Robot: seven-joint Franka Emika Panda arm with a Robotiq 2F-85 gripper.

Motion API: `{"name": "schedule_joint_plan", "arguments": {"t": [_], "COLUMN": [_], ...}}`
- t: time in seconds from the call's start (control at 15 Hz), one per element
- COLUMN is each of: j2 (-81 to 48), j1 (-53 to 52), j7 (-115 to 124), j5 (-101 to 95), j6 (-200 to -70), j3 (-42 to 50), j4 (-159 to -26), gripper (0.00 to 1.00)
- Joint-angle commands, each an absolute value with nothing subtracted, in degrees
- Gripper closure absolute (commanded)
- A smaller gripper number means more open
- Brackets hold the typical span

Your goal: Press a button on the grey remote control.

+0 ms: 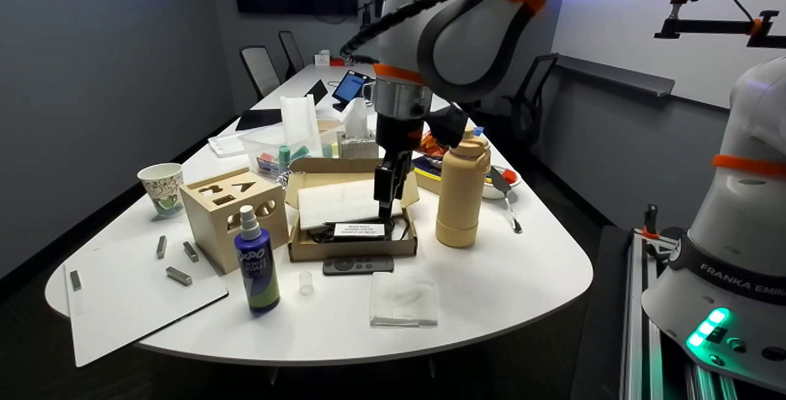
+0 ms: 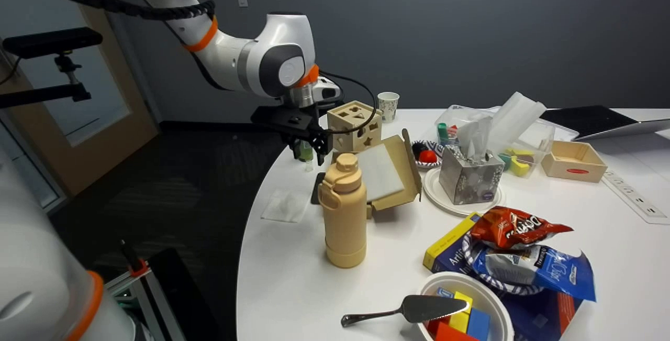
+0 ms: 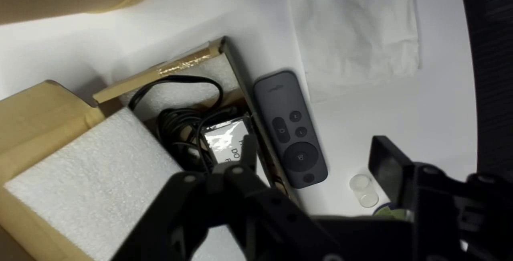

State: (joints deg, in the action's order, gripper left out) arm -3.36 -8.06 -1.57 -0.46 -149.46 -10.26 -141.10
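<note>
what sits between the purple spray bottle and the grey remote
A small clear cap-like piece sits between the purple spray bottle and the grey remote control, as an exterior view and the wrist view show.

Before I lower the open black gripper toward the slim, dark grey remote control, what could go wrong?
The gripper could catch the brown cardboard box or the coiled black cable inside, since one finger appears over the box. The other finger might knock the small translucent cylinder. Closely set buttons on the remote control could invite a wrong press.
</note>
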Motion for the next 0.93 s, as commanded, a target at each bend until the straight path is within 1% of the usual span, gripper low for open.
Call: {"name": "schedule_joint_plan", "arguments": {"t": [0.0, 0.2, 0.33, 0.4, 0.87], "j2": [-9.0, -12.4, -14.3, -15.3, -21.5], "j1": [-8.9, -9.1, -9.1, -9.2, -11.2], "j7": [-2.8, -2.6, -2.9, -2.8, -1.5], "j5": [0.6, 0.2, 0.2, 0.1, -3.6], "j6": [-149.8, -150.4, -150.9, -151.2, -154.7], "j3": [-10.5, -10.6, -10.8, -10.9, -9.9], "j4": [-136.7, -134.8, -133.6, -133.1, -129.9], "gripper": [0.56, 0.81, 0.94, 0.99, 1.00]}}
